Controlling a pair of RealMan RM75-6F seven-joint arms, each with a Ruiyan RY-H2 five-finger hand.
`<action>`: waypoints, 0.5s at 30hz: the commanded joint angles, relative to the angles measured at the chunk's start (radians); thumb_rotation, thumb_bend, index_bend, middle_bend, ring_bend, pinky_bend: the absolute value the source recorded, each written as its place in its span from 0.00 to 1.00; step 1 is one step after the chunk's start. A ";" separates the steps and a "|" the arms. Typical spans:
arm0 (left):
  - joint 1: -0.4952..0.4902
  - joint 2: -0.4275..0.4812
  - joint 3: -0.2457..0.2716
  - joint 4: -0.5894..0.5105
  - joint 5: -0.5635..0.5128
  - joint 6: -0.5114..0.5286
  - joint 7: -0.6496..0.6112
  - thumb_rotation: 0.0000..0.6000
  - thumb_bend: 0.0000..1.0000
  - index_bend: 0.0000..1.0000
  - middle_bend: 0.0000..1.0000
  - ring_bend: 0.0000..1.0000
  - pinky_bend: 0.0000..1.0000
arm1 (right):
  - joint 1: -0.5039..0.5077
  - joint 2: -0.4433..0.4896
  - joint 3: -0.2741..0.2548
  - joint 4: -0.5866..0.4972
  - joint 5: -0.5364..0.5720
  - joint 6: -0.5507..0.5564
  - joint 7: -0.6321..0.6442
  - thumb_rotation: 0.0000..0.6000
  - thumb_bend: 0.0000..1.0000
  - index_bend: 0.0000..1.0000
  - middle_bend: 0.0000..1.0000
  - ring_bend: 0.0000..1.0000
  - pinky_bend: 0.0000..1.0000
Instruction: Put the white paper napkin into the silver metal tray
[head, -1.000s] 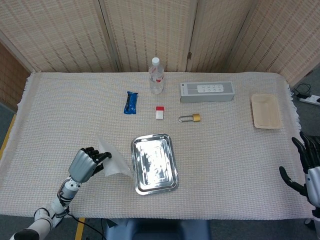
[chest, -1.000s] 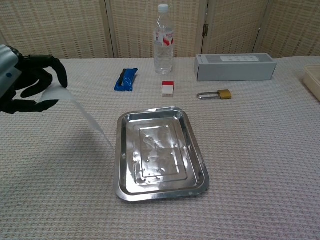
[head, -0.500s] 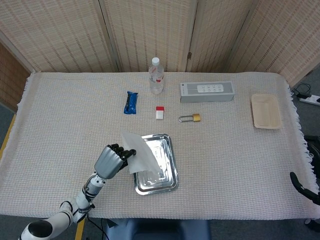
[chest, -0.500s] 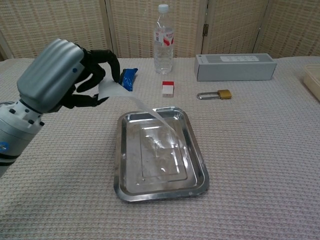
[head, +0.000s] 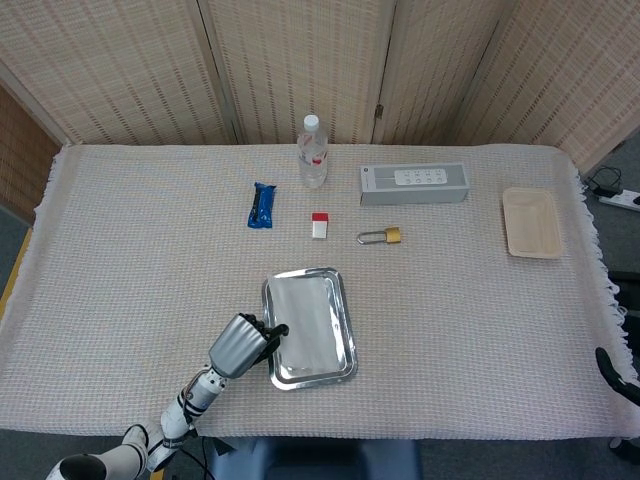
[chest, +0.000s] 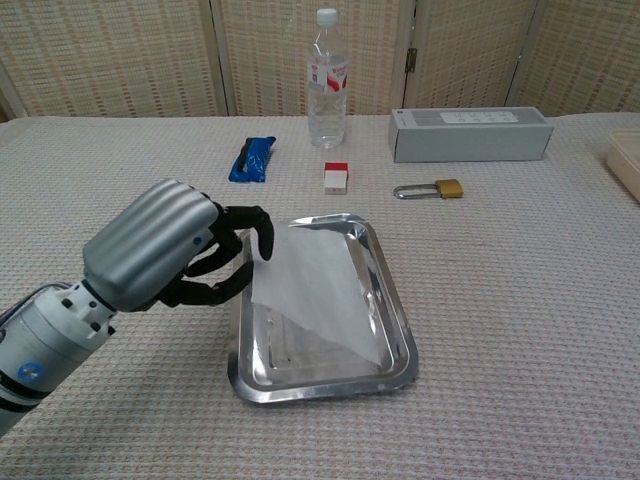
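The white paper napkin (chest: 315, 285) lies spread inside the silver metal tray (chest: 397, 318), covering most of its floor, as the head view also shows for the napkin (head: 305, 318) and the tray (head: 349, 330). My left hand (chest: 170, 250) sits at the tray's left rim, fingers curled, and still pinches the napkin's left edge; in the head view the same hand (head: 243, 345) is at the tray's near-left corner. Only a dark tip of my right hand (head: 612, 362) shows at the right edge of the head view.
Behind the tray stand a water bottle (chest: 327, 78), a blue packet (chest: 251, 158), a small red-and-white box (chest: 336, 177), a brass padlock (chest: 430, 189) and a long grey box (chest: 470, 133). A beige tray (head: 531, 222) lies at the far right.
My left hand carried the napkin rightwards from left of the tray and lowered it, so the napkin now lies flat in the tray. My right hand has moved almost out of view.
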 joint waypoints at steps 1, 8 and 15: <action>0.005 -0.003 0.002 0.004 -0.006 -0.038 0.009 1.00 0.60 0.51 1.00 1.00 1.00 | 0.001 0.012 -0.007 0.005 -0.004 -0.011 0.040 1.00 0.40 0.00 0.00 0.00 0.00; 0.014 -0.019 0.014 0.010 0.002 -0.075 0.019 1.00 0.60 0.48 1.00 1.00 1.00 | 0.002 0.021 -0.005 0.014 0.008 -0.022 0.069 1.00 0.40 0.00 0.00 0.00 0.00; 0.023 -0.020 0.022 -0.002 0.020 -0.071 0.049 1.00 0.54 0.47 1.00 1.00 1.00 | -0.001 0.021 -0.006 0.014 0.001 -0.016 0.068 1.00 0.40 0.00 0.00 0.00 0.00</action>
